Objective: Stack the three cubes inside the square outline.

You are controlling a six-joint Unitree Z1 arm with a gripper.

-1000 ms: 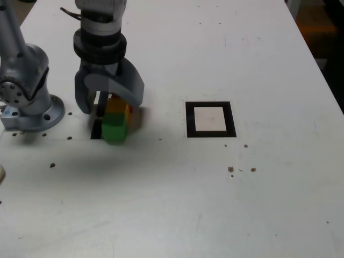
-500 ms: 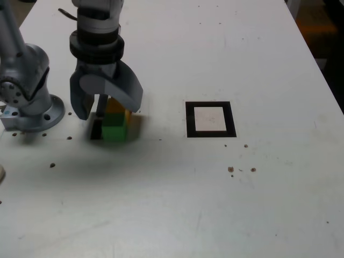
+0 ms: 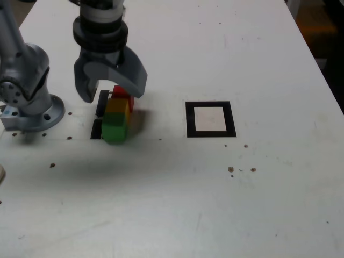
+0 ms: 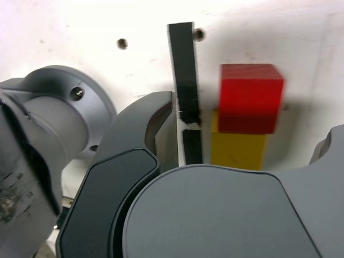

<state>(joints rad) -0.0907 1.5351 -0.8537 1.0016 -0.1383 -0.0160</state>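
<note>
The hand (image 3: 111, 92) is wide open with nothing between its fingers, hanging above the far end of the row of cubes. Nearest to it in the exterior view is the red cube (image 3: 123, 98), partly behind the hand's right-hand finger as that view shows it. The yellow cube (image 3: 117, 106) comes next, then the green cube (image 3: 114, 127) at the near end, the three making a close line on the tabletop (image 3: 177, 199). Just beside the row, on the exterior view's left, lie two black tape strips (image 4: 186, 72), end to end. Farther left in that view is the arm's round base (image 3: 40, 115). Well apart from the cubes, toward the exterior view's right, the black square outline (image 3: 231, 119) lies flat around its pale centre, with no cube inside.
</note>
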